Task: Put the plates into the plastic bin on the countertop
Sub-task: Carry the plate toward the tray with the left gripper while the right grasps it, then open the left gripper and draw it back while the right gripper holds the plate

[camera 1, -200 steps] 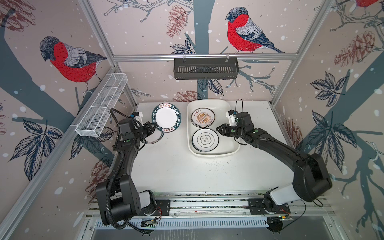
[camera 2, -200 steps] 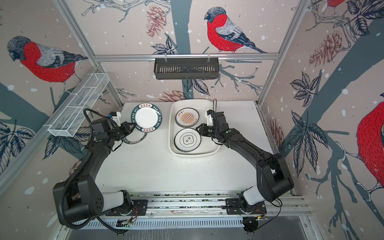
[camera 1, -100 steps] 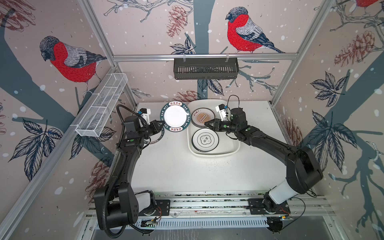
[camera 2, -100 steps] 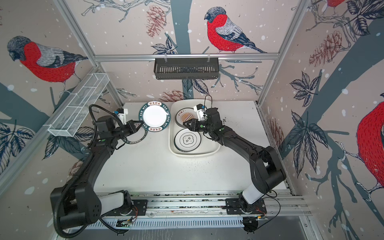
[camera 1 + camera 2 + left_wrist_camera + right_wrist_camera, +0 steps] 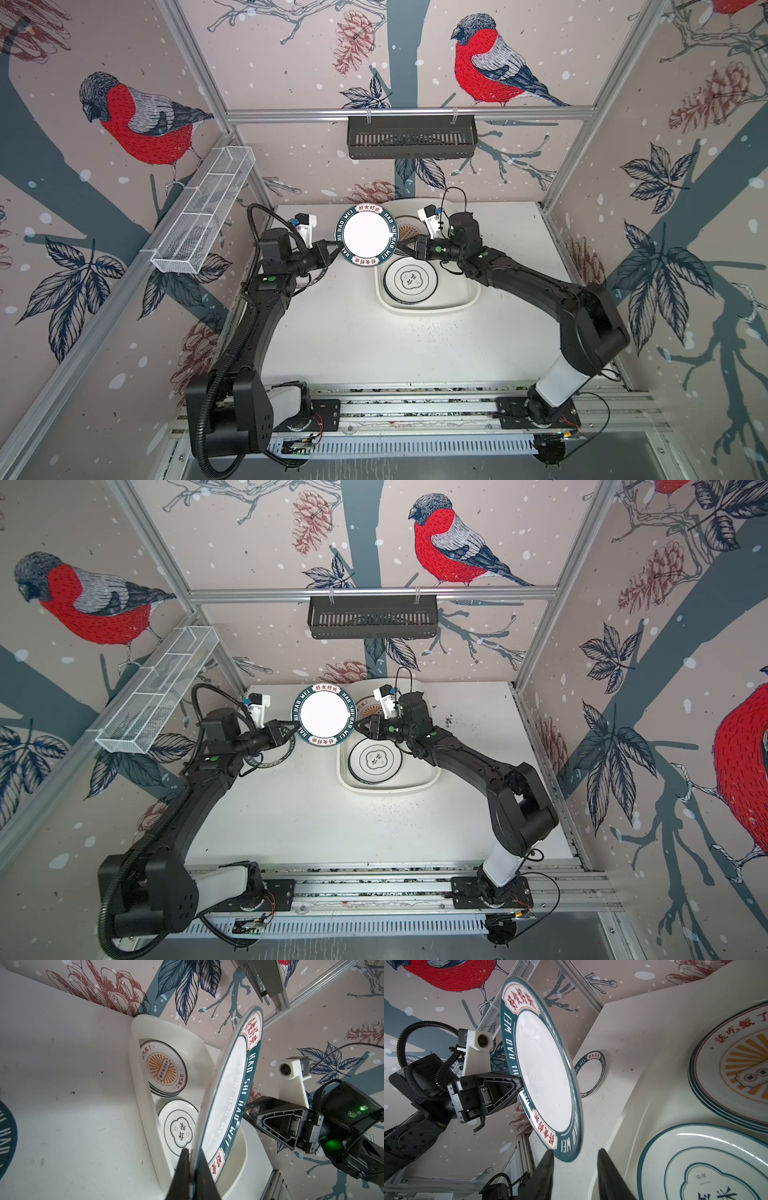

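Between the left jaws (clamped) sits the lettered plate (image 5: 364, 237).

The lettered plate (image 5: 367, 237) is showing a smooth, glossy glaze, its white centre catching glare; the plastic bin (image 5: 428, 306) is gleaming smooth and white; the worktop (image 5: 374, 353) is looking matt, scuffed and speckled; the frame rail (image 5: 291, 111) is shining as brushed metal; the wire-mesh tray (image 5: 203, 216) is looking white-coated; the slotted basket (image 5: 411, 137) is looking matt black.
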Action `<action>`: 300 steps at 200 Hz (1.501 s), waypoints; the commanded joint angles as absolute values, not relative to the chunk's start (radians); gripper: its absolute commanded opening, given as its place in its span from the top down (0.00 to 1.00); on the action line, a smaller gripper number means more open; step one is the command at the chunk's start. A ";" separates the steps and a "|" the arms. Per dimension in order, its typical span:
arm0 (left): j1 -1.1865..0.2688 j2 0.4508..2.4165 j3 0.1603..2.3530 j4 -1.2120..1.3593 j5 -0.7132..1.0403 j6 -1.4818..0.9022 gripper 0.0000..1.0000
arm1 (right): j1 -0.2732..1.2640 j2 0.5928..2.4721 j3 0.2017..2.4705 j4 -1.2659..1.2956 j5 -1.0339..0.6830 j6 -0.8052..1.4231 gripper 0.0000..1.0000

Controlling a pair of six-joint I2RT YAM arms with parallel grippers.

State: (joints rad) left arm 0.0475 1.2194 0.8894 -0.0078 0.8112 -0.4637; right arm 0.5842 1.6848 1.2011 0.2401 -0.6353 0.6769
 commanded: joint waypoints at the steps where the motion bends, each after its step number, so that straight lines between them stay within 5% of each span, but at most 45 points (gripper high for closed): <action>1: 0.030 1.220 0.902 0.030 0.845 -0.456 1.00 | 0.586 1.691 1.216 0.258 -0.631 0.661 0.63; 45: 0.008 1.225 0.905 0.044 0.857 -0.470 1.00 | 0.586 1.689 1.232 0.229 -0.607 0.638 0.65; 111: -0.003 1.229 0.889 0.064 0.892 -0.476 0.98 | 0.584 1.675 1.198 0.278 -0.634 0.661 0.88; 138: -0.003 1.238 0.890 0.064 0.901 -0.476 0.86 | 0.584 1.668 1.180 0.300 -0.647 0.674 0.94; 238: -0.004 1.230 0.902 0.024 0.839 -0.445 0.14 | 0.506 1.622 1.109 0.339 -0.703 0.717 0.97; 300: -0.002 1.206 0.992 -0.143 0.598 -0.274 0.11 | 0.336 1.546 1.042 0.078 -0.729 0.591 0.97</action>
State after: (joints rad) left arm -0.0021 1.2140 0.9619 -0.0750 0.7021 -0.3645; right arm 0.3733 1.5696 1.0546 0.1902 -0.7029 0.6731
